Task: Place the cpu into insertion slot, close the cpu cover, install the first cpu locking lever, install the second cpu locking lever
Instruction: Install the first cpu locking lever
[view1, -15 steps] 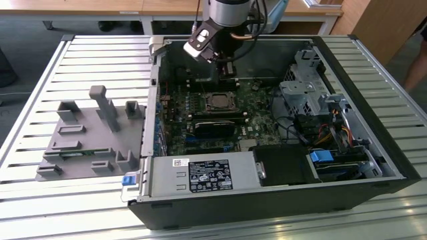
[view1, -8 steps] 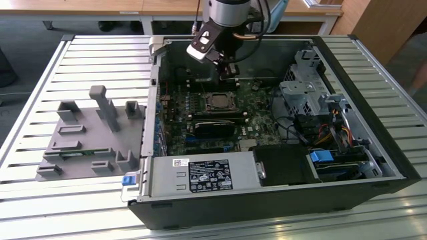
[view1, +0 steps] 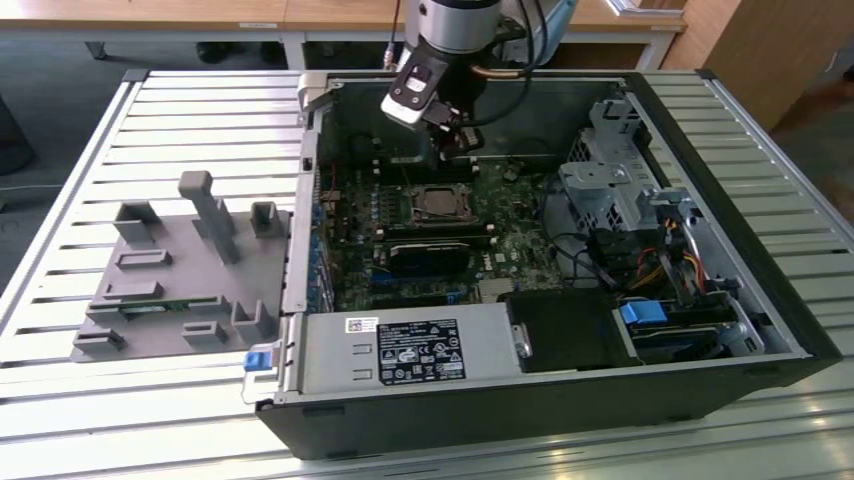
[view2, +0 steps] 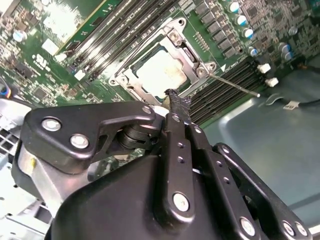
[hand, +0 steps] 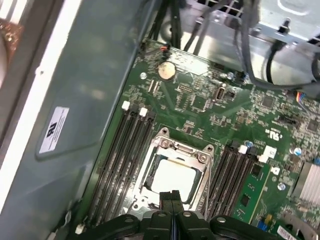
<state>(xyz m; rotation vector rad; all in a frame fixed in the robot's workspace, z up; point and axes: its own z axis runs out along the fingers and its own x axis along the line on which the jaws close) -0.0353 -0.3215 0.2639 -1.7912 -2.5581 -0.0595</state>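
The gripper (view1: 461, 138) hangs over the board inside the open computer case (view1: 534, 410). Its fingertips (view2: 176, 102) are pressed together and carry nothing. They stand just beside the edge of the cover (view2: 189, 52), which seems to lie flat. The cpu (view2: 162, 72) already sits in the slot (hand: 148, 170) and shows through the cover's window.

In the second wrist view a thin lever (view2: 235, 86) sticks out from one corner of the cover, across the memory slots (view2: 225, 80), and it looks not latched. So I judge that the lever is the step in hand. To do it well, the closed tip should meet the rod near its free end. It should press steadily down and sideways under the hook, and never slip onto the chip or the memory slots.

Counted from the exterior view's left: one grey tray (view1: 174, 270), one case, one gripper, one cpu, one slot, one cover. I see one lever clearly; a second I cannot make out. There are two banks of memory slots, one on each side of the socket, and one drive cage (view1: 607, 190) on the exterior view's right.
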